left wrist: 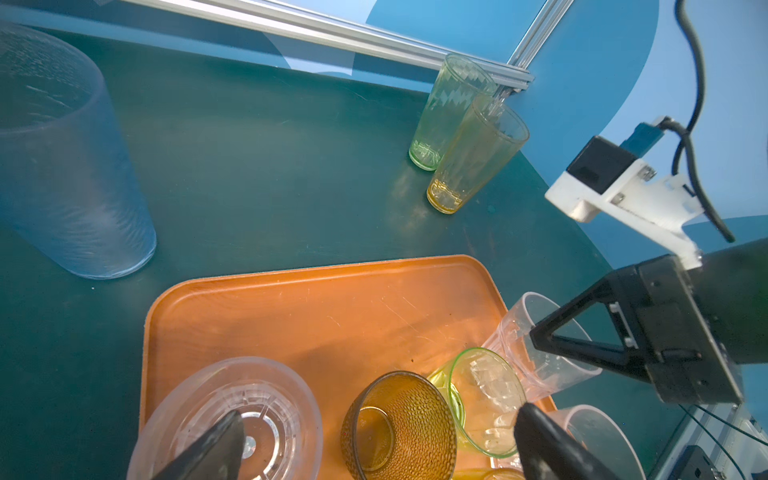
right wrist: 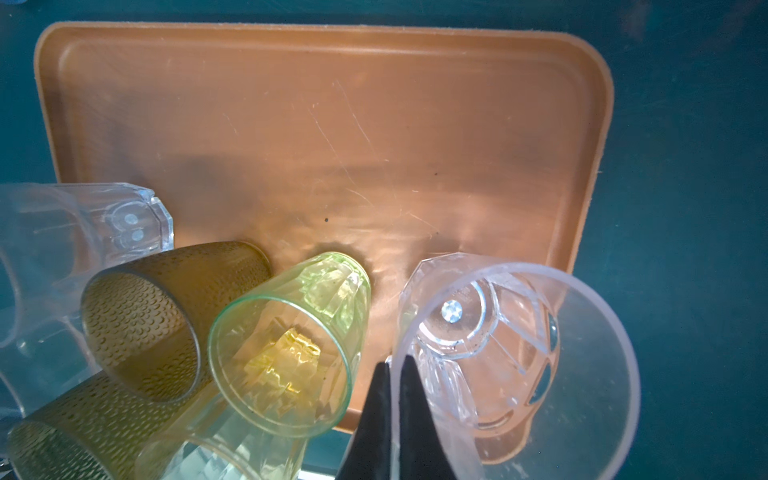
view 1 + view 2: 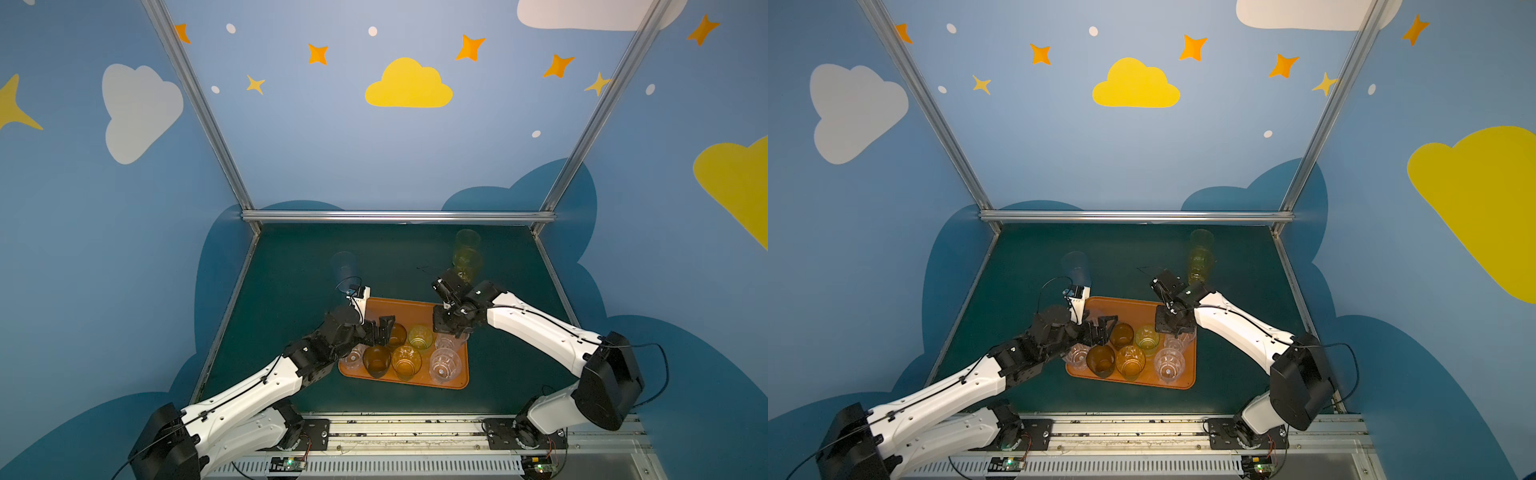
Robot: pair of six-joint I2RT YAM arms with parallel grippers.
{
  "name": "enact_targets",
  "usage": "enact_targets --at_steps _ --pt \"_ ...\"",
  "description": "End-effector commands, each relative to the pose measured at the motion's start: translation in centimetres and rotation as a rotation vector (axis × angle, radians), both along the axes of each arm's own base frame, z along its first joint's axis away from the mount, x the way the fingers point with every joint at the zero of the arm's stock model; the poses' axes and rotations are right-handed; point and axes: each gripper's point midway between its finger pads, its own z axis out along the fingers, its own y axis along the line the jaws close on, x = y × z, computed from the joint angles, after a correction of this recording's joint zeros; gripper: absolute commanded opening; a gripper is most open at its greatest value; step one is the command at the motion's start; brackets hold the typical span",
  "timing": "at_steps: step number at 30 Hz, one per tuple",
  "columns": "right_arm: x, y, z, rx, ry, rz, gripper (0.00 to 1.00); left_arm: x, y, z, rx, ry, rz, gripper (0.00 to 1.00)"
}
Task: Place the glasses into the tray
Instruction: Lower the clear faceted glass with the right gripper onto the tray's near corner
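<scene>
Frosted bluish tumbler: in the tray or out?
Out. The frosted tumbler stands upright on the table beyond the tray, clear of its rim.

A flat orange-brown rectangular plastic tray with rounded corners and a low rim lies mid-surface, its far half bare. Seven short transparent tumblers stand upright in its near half. The near row, from the left, holds a clear faceted tumbler, a dark brown dimpled tumbler, an amber faceted tumbler and a second clear tumbler. Behind them stand a second dark brown tumbler, a small green tumbler and a third clear tumbler, its rim pinched by the right end effector. Off the tray, a tall frosted bluish tumbler stands far left, and a tall green and a tall yellow tumbler stand just beside each other far right.
</scene>
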Motion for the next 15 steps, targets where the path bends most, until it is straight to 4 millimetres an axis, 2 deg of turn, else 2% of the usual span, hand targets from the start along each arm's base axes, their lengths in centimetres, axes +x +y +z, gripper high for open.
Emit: enact_targets --at_steps 1,15 --pt "-0.33 0.25 -0.46 -0.007 0.022 0.012 0.00 0.07 0.48 0.15 -0.003 -0.005 0.022 1.00" --pt "-0.39 -0.08 0.15 -0.005 0.007 0.004 0.19 0.17 0.74 -0.08 0.004 0.001 0.038 1.00"
